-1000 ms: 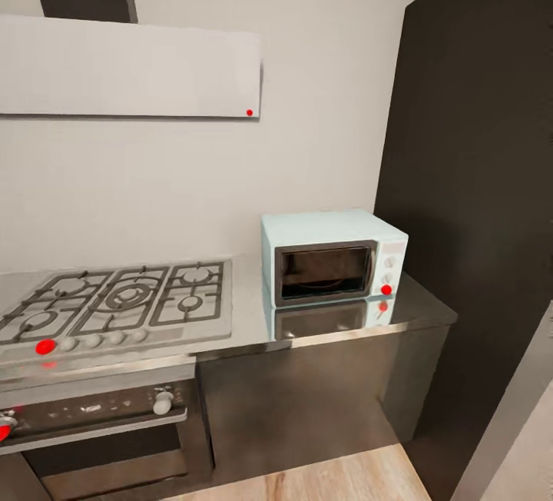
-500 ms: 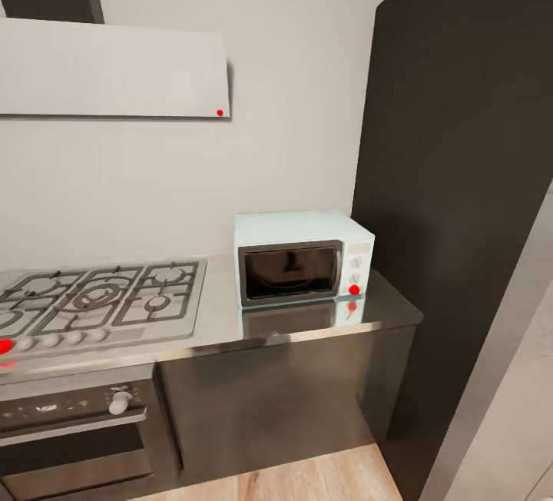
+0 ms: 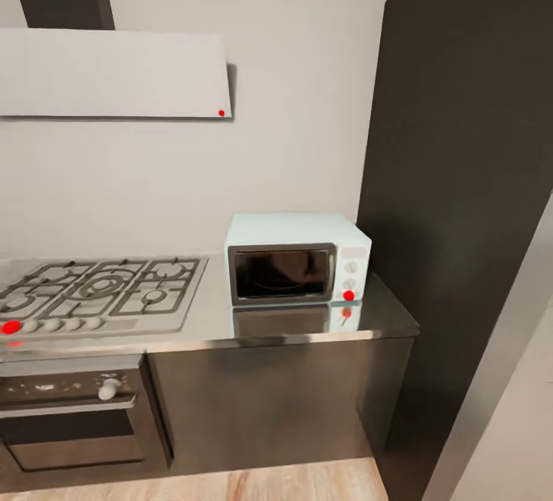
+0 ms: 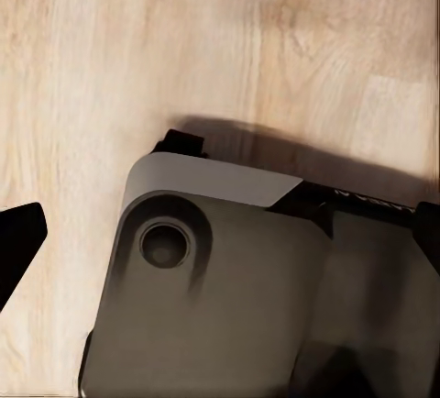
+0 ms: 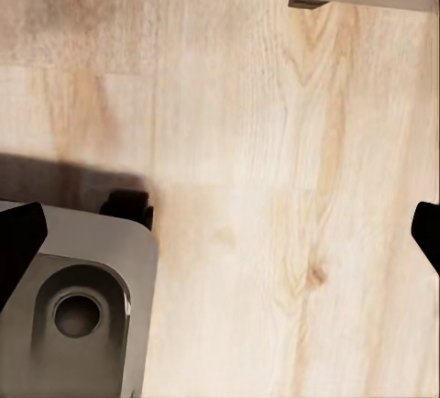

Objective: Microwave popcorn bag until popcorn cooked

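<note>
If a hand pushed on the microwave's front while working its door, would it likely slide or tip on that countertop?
Sliding seems likelier than tipping: the microwave is a wide, low box sitting flat, so it looks stable. The countertop is glossy enough to mirror the microwave's front, so grip underneath may be poor. It stands near the wall, which might limit how far it slides back.

No readable text, labels, brands or numbers, microwave panel with 2 unmarked knobs, oven control strip markings too blurred to read, hood front blank
</note>
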